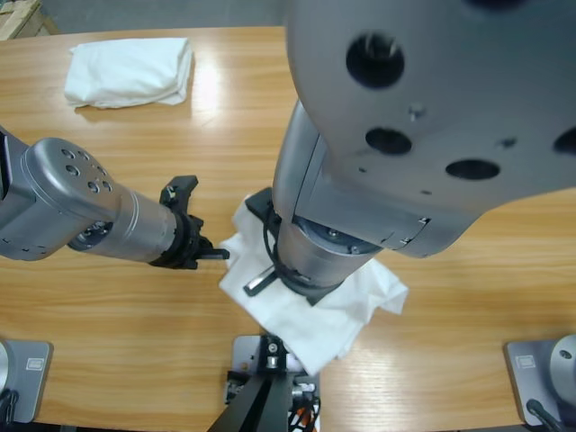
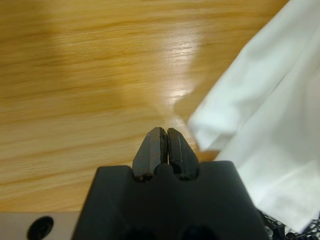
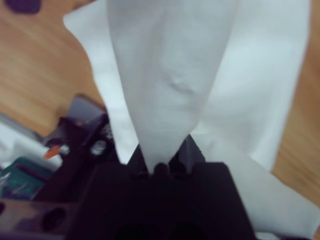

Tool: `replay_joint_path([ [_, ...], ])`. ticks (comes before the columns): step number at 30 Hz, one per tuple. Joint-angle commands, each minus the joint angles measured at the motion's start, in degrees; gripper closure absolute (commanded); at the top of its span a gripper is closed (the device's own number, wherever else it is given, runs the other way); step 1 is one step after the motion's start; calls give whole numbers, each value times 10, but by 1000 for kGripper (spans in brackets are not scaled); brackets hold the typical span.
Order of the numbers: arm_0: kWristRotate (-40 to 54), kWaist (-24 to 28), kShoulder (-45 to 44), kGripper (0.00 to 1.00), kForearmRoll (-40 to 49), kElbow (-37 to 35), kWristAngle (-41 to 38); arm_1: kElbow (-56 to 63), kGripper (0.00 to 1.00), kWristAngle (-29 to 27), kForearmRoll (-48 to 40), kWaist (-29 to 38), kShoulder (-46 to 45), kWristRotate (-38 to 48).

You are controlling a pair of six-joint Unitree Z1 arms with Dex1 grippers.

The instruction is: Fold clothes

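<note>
One folded T-shirt (image 1: pixel 130 72) lies done at the far left of the worktop (image 1: pixel 450 342), well apart from the crumpled T-shirt (image 1: pixel 342 310) at the near middle. Judged from this, that second shirt is only partly folded. The right tool (image 3: pixel 161 162) pinches a fold of it; the left tool (image 2: pixel 164 145), closed and empty, hovers just beside its edge.

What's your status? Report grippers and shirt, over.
Left gripper shut, empty, beside the T-shirt. Right gripper shut on T-shirt, cloth pinched. Folded shirt at far corner. Nothing in the way.
</note>
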Motion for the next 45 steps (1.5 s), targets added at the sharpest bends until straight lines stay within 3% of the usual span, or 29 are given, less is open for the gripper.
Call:
replay_joint_path([
  [1,-5,4,0,1000,-8,28,7,38,1000,69,-34,6,-25,-2],
  [3,-5,4,0,1000,-8,29,7,43,1000,76,-34,6,-25,-2],
  [4,-5,4,-1,1000,-8,30,6,45,794,79,-34,6,-26,-3],
  [5,-4,4,-1,1000,-8,30,6,46,451,78,-34,6,-28,-3],
  [6,-4,4,-1,1000,-8,31,6,47,220,74,-35,6,-33,-2],
  [8,-4,4,-1,1000,-8,33,6,51,69,72,-48,6,-51,-1],
  [12,-4,4,-2,1000,-11,36,6,49,20,73,-49,6,-64,-1],
  [18,-4,4,-4,1000,-11,39,5,53,110,60,-40,-3,-84,6],
  [19,-4,4,-4,1000,-11,39,5,55,244,50,-39,-12,-91,7],
  [22,-6,5,-30,1000,-10,49,12,74,965,21,-39,-46,-125,7],
  [23,-3,17,-53,1000,-10,53,21,83,1000,6,-40,-59,-142,7],
  [27,43,78,-140,1000,-10,37,24,117,1000,5,-46,-90,-178,5],
  [31,60,81,-138,1000,-10,-19,-6,177,1000,63,-94,-104,-177,6],
  [36,58,50,-84,1000,-10,-55,-48,320,1000,112,-227,-121,-189,42],
  [45,55,-13,-28,1000,-10,-109,-91,387,1000,135,-281,-132,-184,57],
])
